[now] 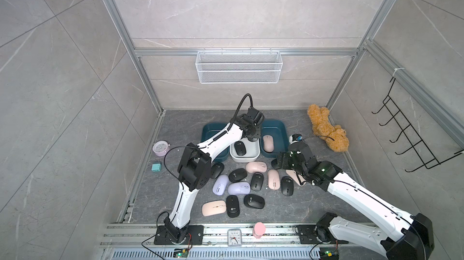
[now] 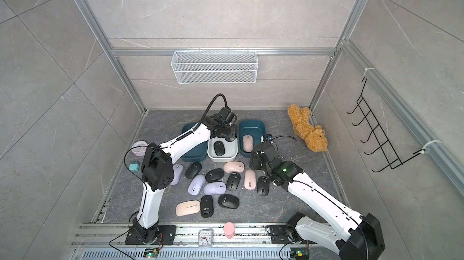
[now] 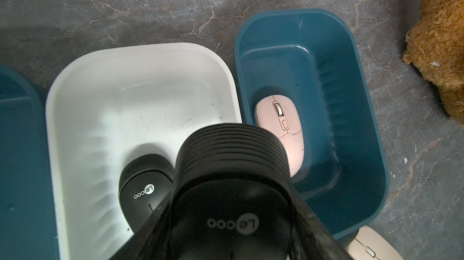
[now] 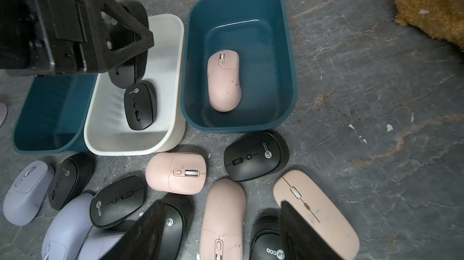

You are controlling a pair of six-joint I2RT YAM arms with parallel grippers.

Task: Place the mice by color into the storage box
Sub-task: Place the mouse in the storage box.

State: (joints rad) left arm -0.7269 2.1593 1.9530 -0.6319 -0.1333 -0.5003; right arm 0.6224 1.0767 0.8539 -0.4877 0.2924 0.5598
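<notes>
My left gripper (image 3: 231,223) is shut on a black mouse (image 3: 231,171) and hangs over the white box (image 3: 75,100), where another black mouse (image 3: 140,191) lies. To the right, a teal box (image 4: 288,45) holds one pink mouse (image 4: 224,80). The teal box (image 1: 208,130) to the left is partly hidden by my left arm. Several black, lilac and pink mice (image 1: 238,188) are scattered on the floor in front of the boxes. My right gripper (image 4: 223,221) hovers open over this pile, a long pink mouse (image 4: 222,211) lying below its fingers.
A brown teddy bear (image 1: 326,130) lies at the back right. A pink alarm clock (image 1: 160,147) and a small teal block (image 1: 156,167) sit at the left. A white clock (image 1: 234,237) and a pink bottle (image 1: 259,229) stand on the front rail.
</notes>
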